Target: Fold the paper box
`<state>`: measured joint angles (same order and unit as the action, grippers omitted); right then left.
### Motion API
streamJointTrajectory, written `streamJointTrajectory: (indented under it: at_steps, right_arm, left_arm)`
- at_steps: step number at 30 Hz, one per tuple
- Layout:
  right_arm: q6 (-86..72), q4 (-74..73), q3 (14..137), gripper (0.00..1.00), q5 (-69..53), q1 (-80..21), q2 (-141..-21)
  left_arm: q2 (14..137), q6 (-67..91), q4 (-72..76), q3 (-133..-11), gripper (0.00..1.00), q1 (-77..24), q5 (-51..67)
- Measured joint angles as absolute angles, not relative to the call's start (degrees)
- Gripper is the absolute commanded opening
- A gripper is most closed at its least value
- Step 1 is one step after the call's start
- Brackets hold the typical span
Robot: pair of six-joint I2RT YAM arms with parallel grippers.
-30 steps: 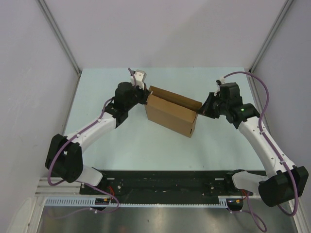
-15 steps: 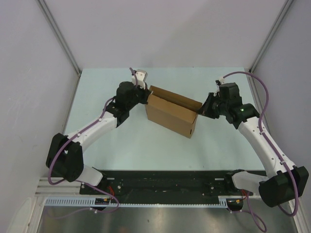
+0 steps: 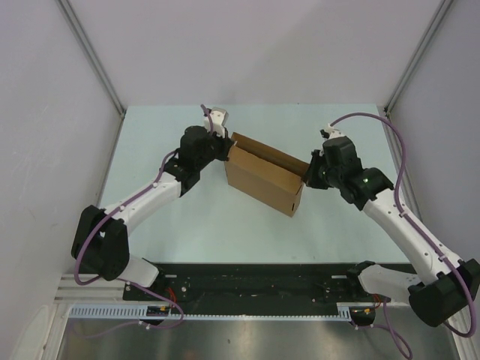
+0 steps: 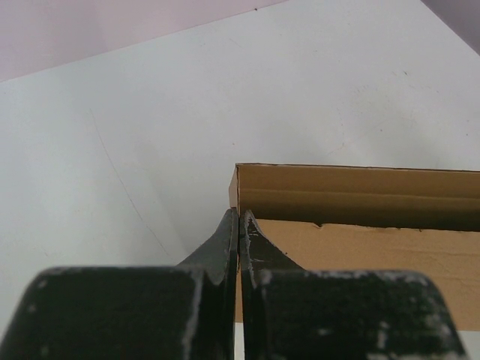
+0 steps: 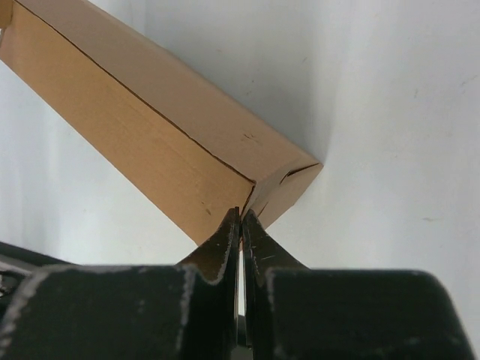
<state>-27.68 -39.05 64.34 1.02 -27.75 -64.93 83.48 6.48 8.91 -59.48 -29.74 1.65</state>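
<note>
Brown cardboard, the paper box (image 3: 262,178) sits slantwise at the middle of the pale table (image 3: 225,225), between both arms. The left gripper (image 3: 225,155), jaws together, meets its far-left corner. The right gripper (image 3: 307,175), jaws together, meets its right end. Whether either pinches cardboard, I cannot tell. Purple cables (image 3: 390,142) trail along the arms.

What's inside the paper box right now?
The open top of the paper box shows only bare brown inner wall. Its floor is hidden behind the near panel, so contents cannot be ruled out.
</note>
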Motion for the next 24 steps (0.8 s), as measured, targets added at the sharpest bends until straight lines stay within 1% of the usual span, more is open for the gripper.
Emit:
streamJointTrajectory:
  at_steps: [13,24]
  right_arm:
    - [-26.70,-34.46,59.48,0.00,16.03,-37.93,-61.63]
    - [-26.74,-27.77,53.49,0.00,22.09,-41.76,-57.98]
  left_arm:
    - [83.46,6.61,8.88,-59.48,0.00,-29.85,1.63]
    - [83.53,7.53,8.27,-59.83,0.00,-29.89,1.08]
